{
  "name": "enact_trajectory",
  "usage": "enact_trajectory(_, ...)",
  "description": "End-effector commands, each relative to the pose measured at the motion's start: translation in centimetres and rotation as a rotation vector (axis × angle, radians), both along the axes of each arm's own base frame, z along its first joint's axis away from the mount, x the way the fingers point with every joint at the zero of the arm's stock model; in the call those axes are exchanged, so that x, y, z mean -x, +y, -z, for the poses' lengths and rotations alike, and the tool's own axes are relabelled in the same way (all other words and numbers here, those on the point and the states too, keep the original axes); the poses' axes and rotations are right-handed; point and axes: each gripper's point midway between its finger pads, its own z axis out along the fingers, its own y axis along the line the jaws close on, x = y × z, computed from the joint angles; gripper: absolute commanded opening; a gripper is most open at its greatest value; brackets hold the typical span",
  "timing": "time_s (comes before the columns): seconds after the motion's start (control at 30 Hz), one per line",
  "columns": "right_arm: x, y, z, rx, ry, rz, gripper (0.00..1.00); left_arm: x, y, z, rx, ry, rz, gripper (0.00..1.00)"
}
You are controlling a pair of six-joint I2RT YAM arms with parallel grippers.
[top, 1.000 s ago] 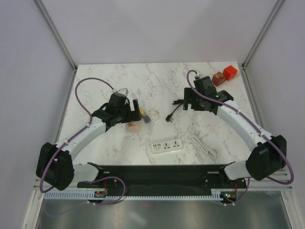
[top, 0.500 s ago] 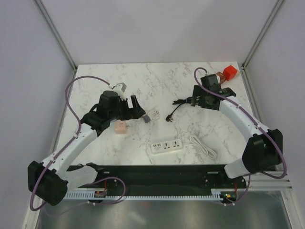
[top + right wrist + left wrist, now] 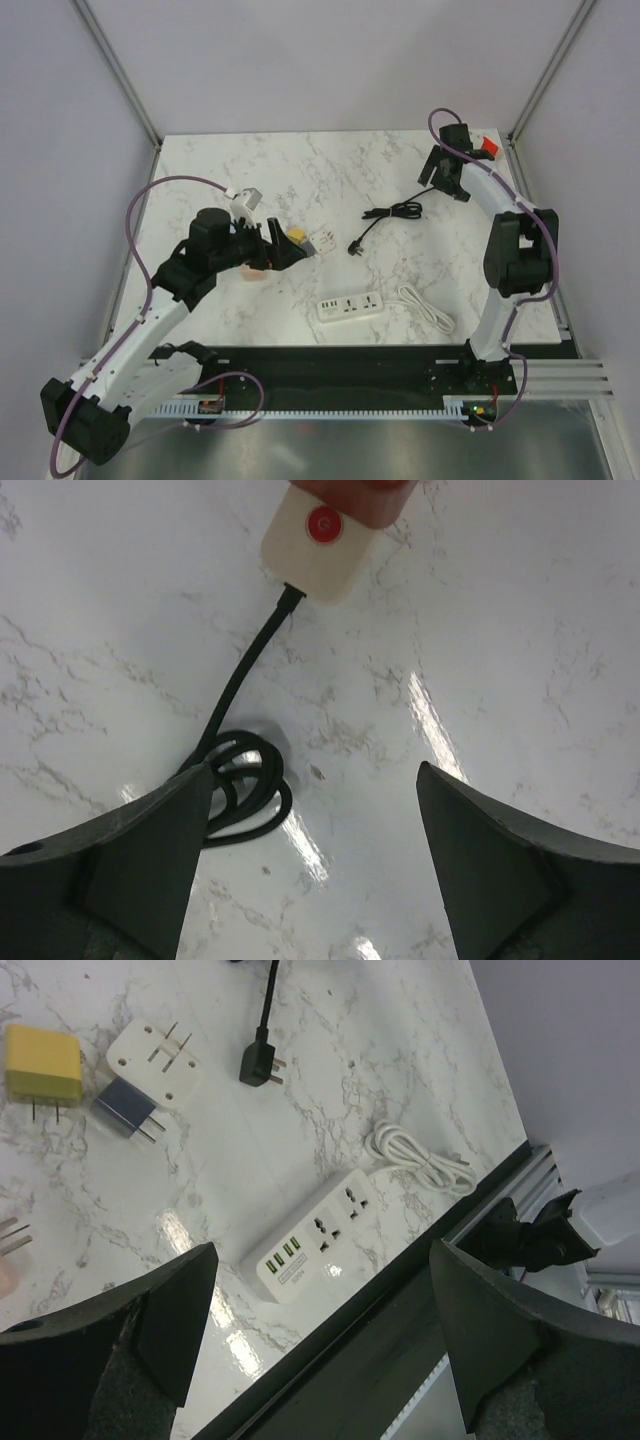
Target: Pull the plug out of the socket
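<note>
Grey walls (image 3: 330, 60) and metal corner posts enclose a white marble bench (image 3: 300, 170). Left arm (image 3: 160, 300): reaches over the left-centre of the bench; left claw (image 3: 320, 1290) released, fingers spread wide with nothing between them, above the near-centre items. Right arm (image 3: 500, 200): stretched to the far right corner; right claw (image 3: 315, 780) released likewise, fingers well apart and grasping nothing, over the far end of the black cord. Power strip (image 3: 350, 306): white, lying flat near the front edge at centre, both of its large sockets and its row of small ports unoccupied. White cord (image 3: 425, 308): looped beside the right end of the power strip. Black cord (image 3: 390, 212): coiled right of centre, one end entering a cream box (image 3: 322, 535) marked with a red dot; a reddish piece touches the box at the frame edge, too cropped to identify. Black plug (image 3: 354, 247): on the cord's other end, lying on the bench with pins bare, well apart from the power strip and in no socket. Red block (image 3: 487, 148): far right corner. Adapters, all left of the plug: white adapter (image 3: 155, 1058) pins up, touching blue adapter (image 3: 122, 1120); yellow adapter (image 3: 42, 1060) just beside them; pink adapter (image 3: 252, 270) partly hidden under the left arm.
</note>
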Motion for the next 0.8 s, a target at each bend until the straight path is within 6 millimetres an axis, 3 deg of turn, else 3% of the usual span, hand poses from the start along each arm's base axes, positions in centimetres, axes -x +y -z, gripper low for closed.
enact_trajectory(0.0, -3.9, -0.2, 0.5, -0.015, -0.06, 0.083, 0.9, 1.2, -1.1, -1.0, 0.056, -0.029, 0.085, 0.93)
enact_trajectory(0.07, -5.1, -0.3, 0.5, -0.043, -0.095, 0.144, 0.88, 1.4, -1.3, -1.2, 0.061, -0.033, 0.104, 0.93)
enact_trajectory(0.17, -6.2, 0.4, 2.0, -0.112, -0.126, 0.212, 0.81, 1.8, -1.3, -1.8, 0.074, -0.045, 0.125, 0.92)
enact_trajectory(0.4, -5.7, -0.3, 6.0, -0.107, -0.109, 0.346, 0.72, 3.5, -0.9, -3.2, 0.113, -0.059, 0.129, 0.91)
enact_trajectory(0.67, -7.0, -0.3, 8.4, -0.081, -0.088, 0.315, 0.68, 4.6, -0.1, -3.5, 0.119, -0.054, 0.108, 0.9)
enact_trajectory(0.73, -7.5, 0.0, 8.5, -0.097, -0.092, 0.301, 0.62, 4.7, -0.1, -3.6, 0.118, -0.05, 0.107, 0.9)
enact_trajectory(0.77, -7.6, 0.5, 8.8, -0.11, -0.083, 0.28, 0.45, 4.6, 0.0, -3.6, 0.117, -0.05, 0.101, 0.9)
